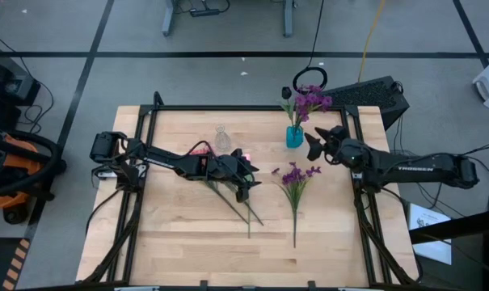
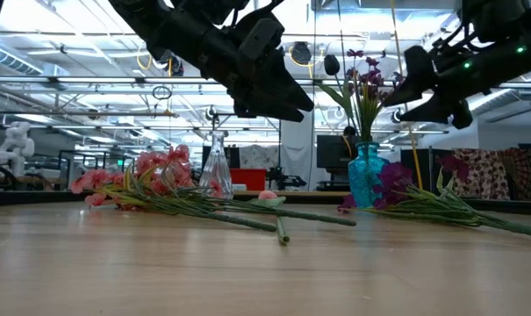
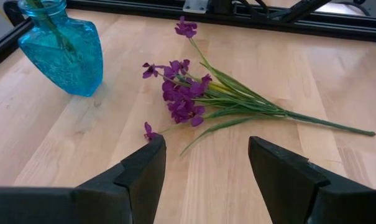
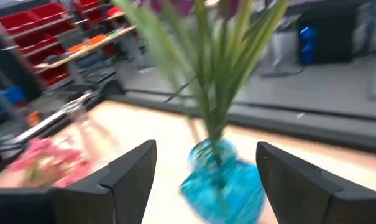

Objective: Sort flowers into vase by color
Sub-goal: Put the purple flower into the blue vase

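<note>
A blue glass vase (image 1: 294,136) stands near the table's far edge with purple flowers (image 1: 310,100) in it. A clear glass vase (image 1: 221,139) stands to its left, with nothing in it. A loose purple spray (image 1: 293,179) lies flat on the table, its stem running toward the near edge. Pink flowers (image 2: 129,183) lie by the clear vase, their stems (image 1: 232,204) stretching toward the near edge. My left gripper (image 1: 250,184) hovers open above the pink stems, facing the purple spray (image 3: 188,93). My right gripper (image 1: 312,144) hovers open just right of the blue vase (image 4: 222,177).
A dark frame rail (image 1: 244,108) runs along the table's far edge and down both sides. Bare wood lies toward the near edge (image 1: 228,259). A black case (image 1: 373,95) sits beyond the far right corner.
</note>
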You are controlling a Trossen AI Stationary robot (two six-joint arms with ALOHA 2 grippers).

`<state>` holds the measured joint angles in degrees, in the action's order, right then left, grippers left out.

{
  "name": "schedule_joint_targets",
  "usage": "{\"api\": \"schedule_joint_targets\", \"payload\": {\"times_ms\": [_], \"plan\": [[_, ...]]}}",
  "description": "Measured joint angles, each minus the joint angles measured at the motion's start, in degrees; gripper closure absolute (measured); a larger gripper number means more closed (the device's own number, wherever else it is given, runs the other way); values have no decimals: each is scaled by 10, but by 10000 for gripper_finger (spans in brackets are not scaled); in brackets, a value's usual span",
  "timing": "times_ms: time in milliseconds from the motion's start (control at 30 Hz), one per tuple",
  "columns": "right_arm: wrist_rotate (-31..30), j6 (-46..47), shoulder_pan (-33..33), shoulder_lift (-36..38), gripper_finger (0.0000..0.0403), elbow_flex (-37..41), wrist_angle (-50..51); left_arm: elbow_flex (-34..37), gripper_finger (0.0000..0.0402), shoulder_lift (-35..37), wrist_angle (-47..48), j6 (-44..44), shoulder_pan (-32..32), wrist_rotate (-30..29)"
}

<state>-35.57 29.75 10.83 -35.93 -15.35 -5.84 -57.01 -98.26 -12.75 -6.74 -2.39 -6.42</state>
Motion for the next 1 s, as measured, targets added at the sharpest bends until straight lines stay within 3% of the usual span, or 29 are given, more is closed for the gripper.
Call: {"api": "schedule_joint_targets", "payload": {"times_ms": [333, 567, 800, 1000], "plan": [[30, 133, -117, 0, 135, -88, 202, 0, 167, 0, 1, -1, 0, 2], [50, 328, -236, -77, 135, -191, 411, 0, 167, 0, 12, -4, 0, 2], [101, 484, -342, -212, 135, -237, 451, 0, 167, 0, 14, -4, 0, 2], [144, 561, -377, -323, 135, -246, 444, 0, 167, 0, 14, -5, 0, 2]]}}
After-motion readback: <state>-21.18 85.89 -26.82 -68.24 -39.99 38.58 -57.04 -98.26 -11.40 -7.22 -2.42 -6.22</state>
